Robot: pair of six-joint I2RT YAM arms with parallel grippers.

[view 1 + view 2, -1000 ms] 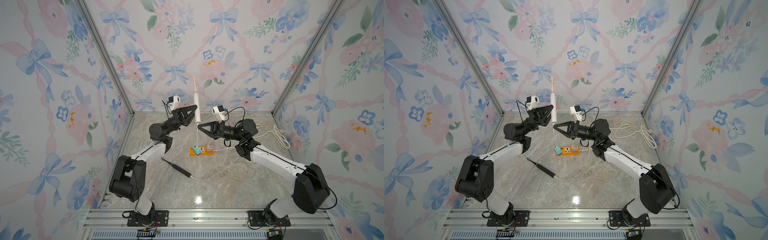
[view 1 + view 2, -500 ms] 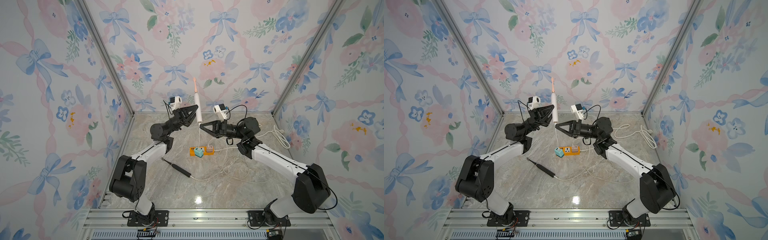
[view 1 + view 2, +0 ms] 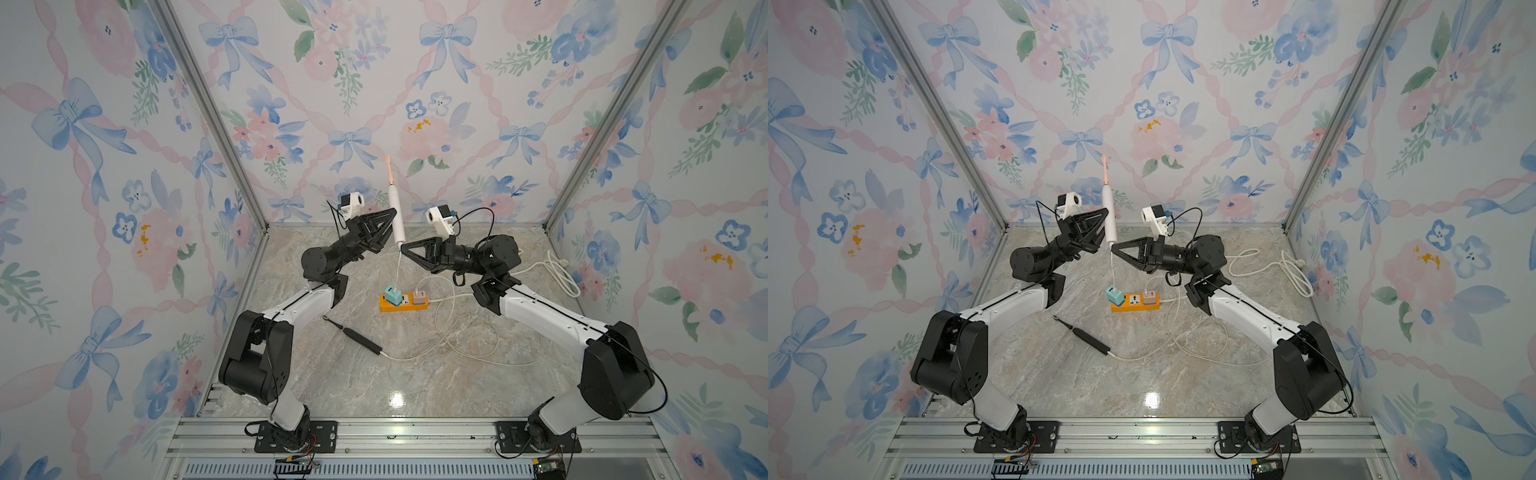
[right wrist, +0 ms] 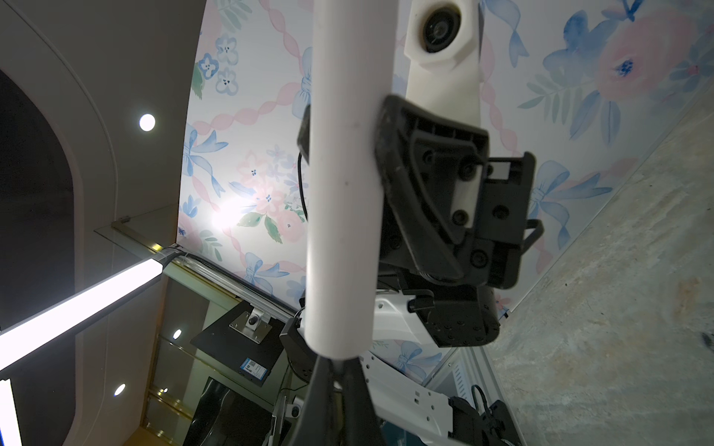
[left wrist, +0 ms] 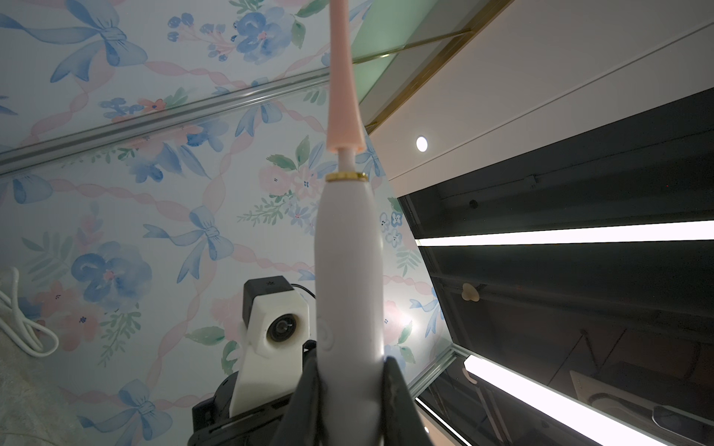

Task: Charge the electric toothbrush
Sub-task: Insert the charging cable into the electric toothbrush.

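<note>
Above marble tabletop (image 3: 415, 386), floral-papered walls (image 3: 374, 83), left jaws clamping white toothbrush (image 3: 395, 212) upright, right jaws pinched on its cable (image 3: 398, 268).

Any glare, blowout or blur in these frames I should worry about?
In both top views, a specular hotspot on the marble floor; otherwise even and sharp. Left wrist view: ceiling light strips blown out, toothbrush slightly soft up close. Right wrist view: light strip clipped, glare patch on the wallpaper, right pincer a dark silhouette.
</note>
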